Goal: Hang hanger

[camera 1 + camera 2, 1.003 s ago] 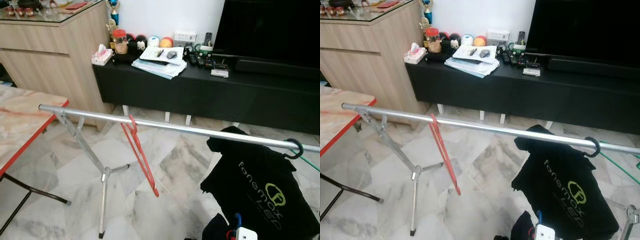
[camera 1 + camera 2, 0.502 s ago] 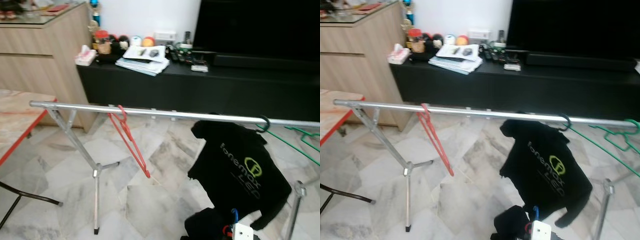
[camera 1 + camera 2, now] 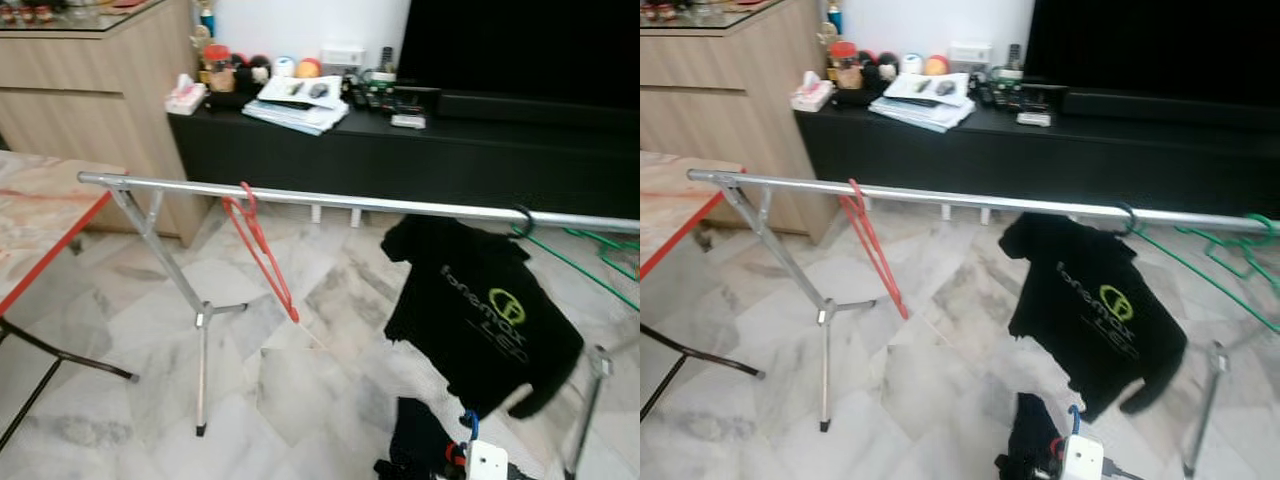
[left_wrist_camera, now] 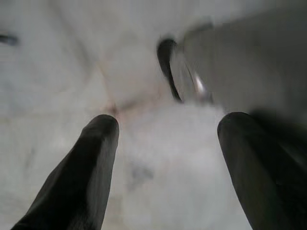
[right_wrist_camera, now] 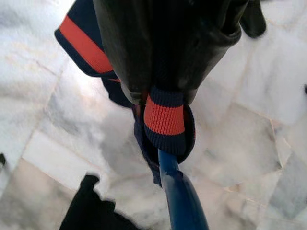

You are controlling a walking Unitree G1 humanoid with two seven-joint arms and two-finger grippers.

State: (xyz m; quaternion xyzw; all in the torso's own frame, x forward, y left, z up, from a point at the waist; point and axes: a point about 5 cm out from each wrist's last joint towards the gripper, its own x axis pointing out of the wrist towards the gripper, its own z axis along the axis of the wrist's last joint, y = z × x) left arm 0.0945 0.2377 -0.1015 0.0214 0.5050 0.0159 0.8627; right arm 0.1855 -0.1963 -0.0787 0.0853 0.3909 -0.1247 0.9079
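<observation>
The right gripper (image 5: 160,72) is clamped tight on the neck of the blue hanger (image 5: 178,201), which carries a navy garment with orange-red bands (image 5: 164,117). In the head views the hanger is held low, just above the marble floor (image 3: 300,400) and well below the rail. The left gripper (image 4: 165,143) is pointed at the floor with its fingers spread; nothing is held between them.

Further out, the silver drying-rack rail (image 3: 400,204) is seen running across the scene. An empty red hanger (image 3: 262,250) is hooked near its left end, a black printed T-shirt (image 3: 480,310) hangs right of centre, and a green hanger (image 3: 1230,255) is hooked at the far right. A black TV cabinet (image 3: 420,155) stands behind.

Compared with half a second ago, the whole scene has shifted sideways in the frame, which is attributed to head movement. The items on the rail are unchanged, and the blue hanger is still below it.

The hanging step is therefore judged not yet begun. The bare rail between the red hanger and the T-shirt is judged the likely hooking site.
</observation>
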